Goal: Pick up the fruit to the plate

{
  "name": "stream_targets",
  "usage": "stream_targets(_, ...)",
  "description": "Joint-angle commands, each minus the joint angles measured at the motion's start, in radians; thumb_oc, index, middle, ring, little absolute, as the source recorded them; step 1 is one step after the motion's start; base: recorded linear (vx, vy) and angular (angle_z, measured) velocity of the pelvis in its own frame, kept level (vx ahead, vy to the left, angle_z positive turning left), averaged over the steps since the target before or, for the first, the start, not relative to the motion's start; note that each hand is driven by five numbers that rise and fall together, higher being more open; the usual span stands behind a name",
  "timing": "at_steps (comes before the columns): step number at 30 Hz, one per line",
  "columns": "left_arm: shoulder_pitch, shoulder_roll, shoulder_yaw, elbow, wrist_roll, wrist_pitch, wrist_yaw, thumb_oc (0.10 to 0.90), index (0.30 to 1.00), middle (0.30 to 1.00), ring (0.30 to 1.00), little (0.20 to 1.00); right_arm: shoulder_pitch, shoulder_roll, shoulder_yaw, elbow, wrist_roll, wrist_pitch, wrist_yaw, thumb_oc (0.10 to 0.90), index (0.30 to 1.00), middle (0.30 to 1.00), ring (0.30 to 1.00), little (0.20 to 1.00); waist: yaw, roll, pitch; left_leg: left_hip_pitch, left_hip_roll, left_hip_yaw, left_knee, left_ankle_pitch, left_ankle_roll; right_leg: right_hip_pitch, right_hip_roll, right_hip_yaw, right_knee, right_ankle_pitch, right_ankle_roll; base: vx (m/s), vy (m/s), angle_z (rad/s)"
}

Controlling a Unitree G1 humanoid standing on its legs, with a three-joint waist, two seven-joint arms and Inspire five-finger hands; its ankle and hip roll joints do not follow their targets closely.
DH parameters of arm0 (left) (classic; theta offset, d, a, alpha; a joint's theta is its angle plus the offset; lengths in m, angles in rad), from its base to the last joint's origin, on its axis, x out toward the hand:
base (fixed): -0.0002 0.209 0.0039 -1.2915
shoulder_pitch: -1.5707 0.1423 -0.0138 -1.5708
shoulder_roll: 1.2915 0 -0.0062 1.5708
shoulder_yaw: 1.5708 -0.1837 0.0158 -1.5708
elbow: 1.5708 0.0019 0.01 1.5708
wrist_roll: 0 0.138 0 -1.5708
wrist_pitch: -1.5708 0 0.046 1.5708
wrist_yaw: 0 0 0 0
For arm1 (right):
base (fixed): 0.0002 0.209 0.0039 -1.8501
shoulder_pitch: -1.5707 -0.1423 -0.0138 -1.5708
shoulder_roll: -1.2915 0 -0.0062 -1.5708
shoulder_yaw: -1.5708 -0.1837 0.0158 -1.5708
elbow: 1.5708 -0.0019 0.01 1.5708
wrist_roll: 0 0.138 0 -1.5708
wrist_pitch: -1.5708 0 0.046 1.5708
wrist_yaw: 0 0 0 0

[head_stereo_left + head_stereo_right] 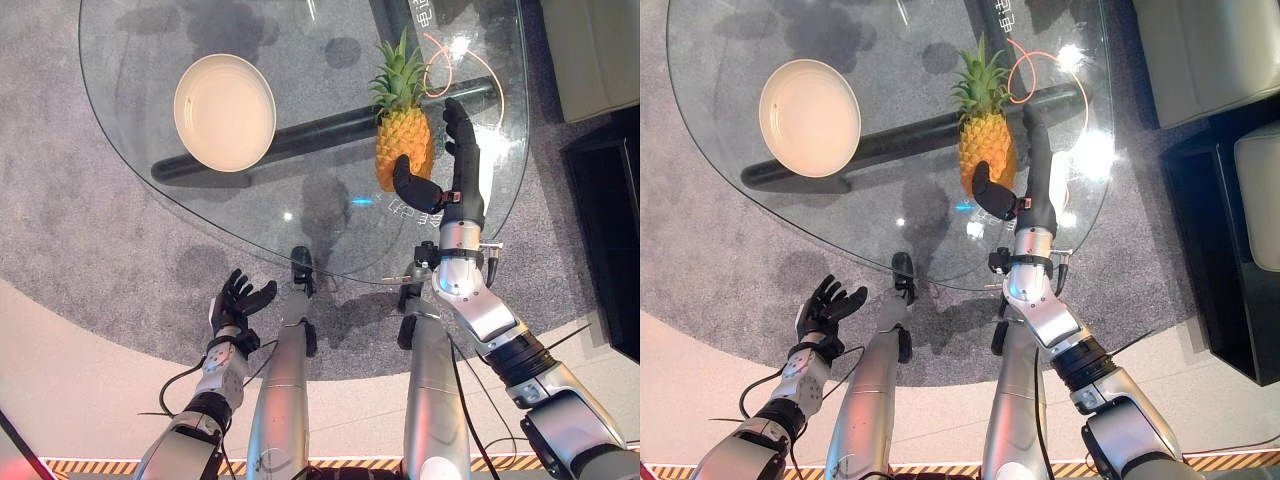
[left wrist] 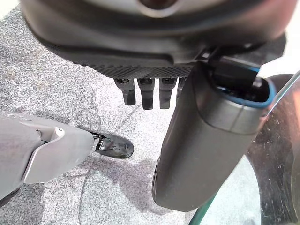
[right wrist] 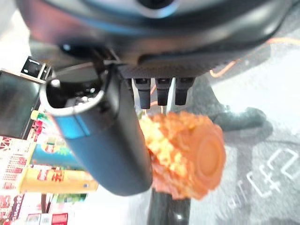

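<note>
A pineapple with a green crown lies on the round glass table, right of the middle. My right hand is open around it: the thumb is at the fruit's base and the straight fingers run along its right side. In the right wrist view the orange pineapple shows between thumb and fingers. A cream plate sits bare on the left of the table. My left hand hangs open below the table's near edge, over the carpet.
A black bar of the table's base shows through the glass, and an orange cable loop lies on top. A pale sofa and a dark cabinet stand to the right. Grey carpet surrounds the table.
</note>
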Motion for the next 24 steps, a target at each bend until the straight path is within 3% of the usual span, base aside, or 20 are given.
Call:
stream_targets(1,0.050,0.033,-0.014,0.022,0.016,-0.020,0.014,0.800,0.900,0.900,0.900,0.900,-0.021,-0.024,0.018,-0.093,-0.010,0.002,0.029,0.800,0.900,0.900,0.900,0.900,0.012,0.005,-0.017,-0.011,-0.058,0.022,0.078,-0.087,0.025,0.029,0.063,-0.072,-0.155,0.092,-0.017,0.00,0.000,0.00)
stream_targets(13,0.048,0.038,-0.012,0.030,0.022,-0.010,-0.004,0.800,0.900,0.900,0.900,0.900,-0.070,-0.019,0.043,-0.038,0.007,0.069,0.037,0.800,0.900,0.900,0.900,0.900,0.032,-0.001,-0.017,0.009,-0.058,0.018,0.077,-0.087,0.027,0.057,0.054,-0.089,-0.159,0.094,-0.015,0.01,0.006,0.02)
stream_targets(24,0.051,0.032,-0.021,0.025,0.033,-0.009,-0.003,0.800,0.900,0.900,0.900,0.900,-0.105,-0.002,0.042,-0.004,0.038,0.079,0.030,0.800,0.900,0.900,0.900,0.900,0.042,0.005,-0.017,0.010,-0.062,0.013,0.083,-0.093,0.031,0.055,0.051,-0.092,-0.150,0.092,-0.017,0.01,-0.003,0.02)
